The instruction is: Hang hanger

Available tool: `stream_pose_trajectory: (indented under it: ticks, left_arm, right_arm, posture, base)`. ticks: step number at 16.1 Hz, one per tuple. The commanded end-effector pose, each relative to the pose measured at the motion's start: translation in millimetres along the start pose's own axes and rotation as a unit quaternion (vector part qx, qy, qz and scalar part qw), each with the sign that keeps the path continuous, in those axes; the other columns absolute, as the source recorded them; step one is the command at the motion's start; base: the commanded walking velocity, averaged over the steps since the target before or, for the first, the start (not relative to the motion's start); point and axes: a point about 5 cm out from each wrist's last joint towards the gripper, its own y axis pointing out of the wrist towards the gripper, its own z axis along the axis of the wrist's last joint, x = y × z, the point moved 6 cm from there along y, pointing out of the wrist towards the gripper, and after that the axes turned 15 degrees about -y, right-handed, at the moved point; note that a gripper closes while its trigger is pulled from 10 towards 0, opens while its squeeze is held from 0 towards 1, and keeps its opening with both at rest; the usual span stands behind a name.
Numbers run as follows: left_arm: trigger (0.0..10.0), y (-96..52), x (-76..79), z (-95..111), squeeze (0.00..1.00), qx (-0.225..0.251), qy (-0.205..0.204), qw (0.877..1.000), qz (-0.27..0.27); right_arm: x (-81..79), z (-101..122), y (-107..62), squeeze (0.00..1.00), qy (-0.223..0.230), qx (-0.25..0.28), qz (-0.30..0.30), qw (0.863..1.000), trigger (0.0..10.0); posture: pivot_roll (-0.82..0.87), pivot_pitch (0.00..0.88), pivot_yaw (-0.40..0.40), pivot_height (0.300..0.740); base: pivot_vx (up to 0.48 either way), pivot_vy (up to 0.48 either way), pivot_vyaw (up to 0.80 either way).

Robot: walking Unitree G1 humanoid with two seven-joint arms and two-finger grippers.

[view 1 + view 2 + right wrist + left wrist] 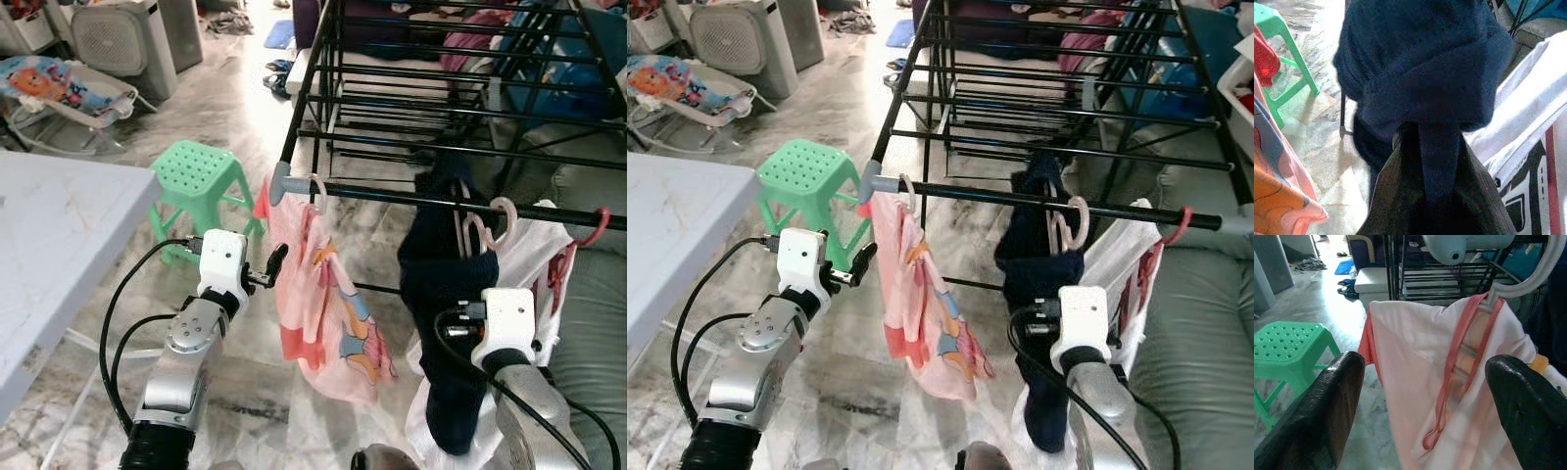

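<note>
The pink hanger is hanging on the rack's front bar, its soft garment swaying easily, best held by the stiff hook, while the left gripper is gaping beside it and the right gripper is pinching navy cloth.

Glossy black metal drying rack, soft pink cloth garment, matt green plastic stool, polished marble floor.

I see a glossy marbled floor with bright glare from the far end. Green plastic stool beside a white table. Baby bouncer and grey appliance far left; grey sofa on the right.
</note>
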Motion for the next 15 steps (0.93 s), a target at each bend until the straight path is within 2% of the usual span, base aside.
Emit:
stream_pose_trajectory:
  ticks: [1,15]
  left_arm:
    - [10.0,-0.3,-1.6,1.4,0.00,0.000,0.007,1.000,0.001]
    - [10.0,2.7,0.0,1.2,0.00,0.001,0.009,1.000,0.001]
  right_arm:
    - [4.3,10.1,0.3,0.00,0.001,0.016,-0.006,1.000,10.0]
    - [1.8,21.9,13.0,0.00,0.008,0.028,-0.001,1.000,10.0]
  posture:
    - [-0.05,0.014,0.006,0.740]
    - [-0.05,0.000,0.000,0.740]
  base:
    - [-0.262,0.000,0.00]
    - [-0.263,0.000,0.00]
